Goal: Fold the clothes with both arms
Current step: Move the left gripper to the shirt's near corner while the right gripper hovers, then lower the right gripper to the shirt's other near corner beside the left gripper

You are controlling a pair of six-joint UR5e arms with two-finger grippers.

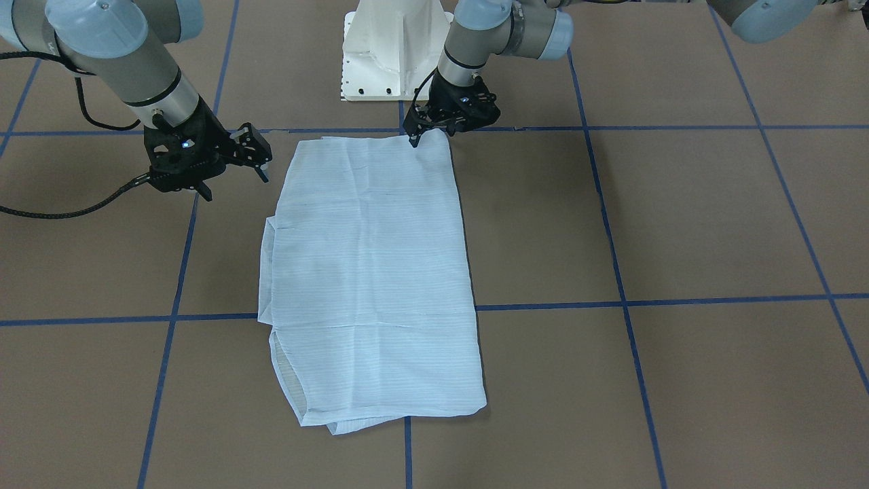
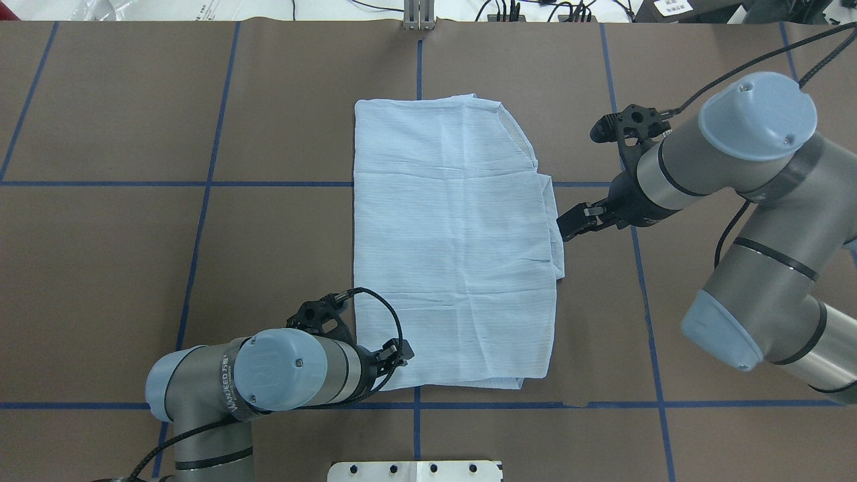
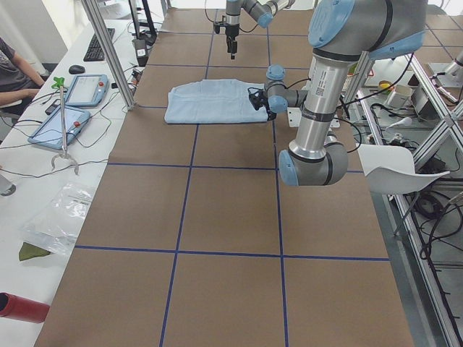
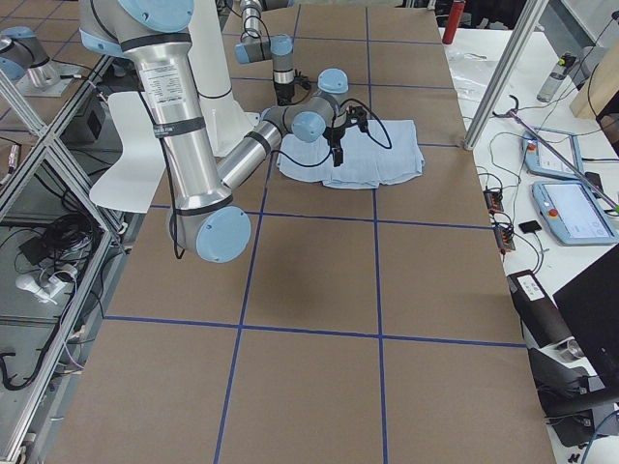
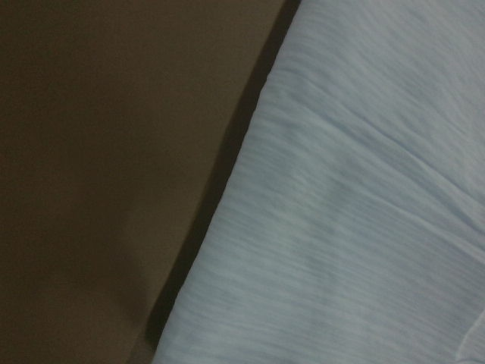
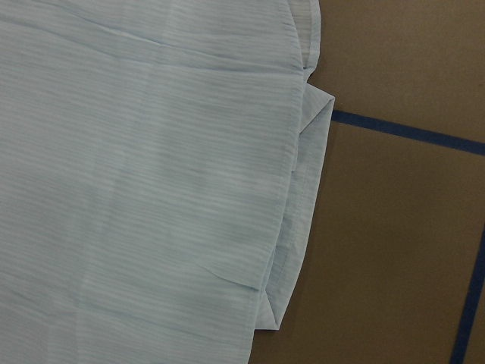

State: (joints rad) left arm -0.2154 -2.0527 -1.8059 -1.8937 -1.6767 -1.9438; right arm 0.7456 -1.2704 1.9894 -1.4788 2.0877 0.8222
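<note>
Probably staged for your next fold: left gripper (image 2: 396, 353) sits at the shirt (image 2: 455, 254) near-left corner, right gripper (image 2: 581, 219) beside its right edge; both are fully open.

Pale blue fine-striped shirt (image 1: 373, 272) on brown, blue-gridded table (image 1: 679, 217).

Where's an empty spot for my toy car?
Biggest bare patch: the brown table on the robot's left, beyond the shirt, between the blue tape lines. Crowded: the shirt's near corner by the left gripper and its other side by the open right gripper.
</note>
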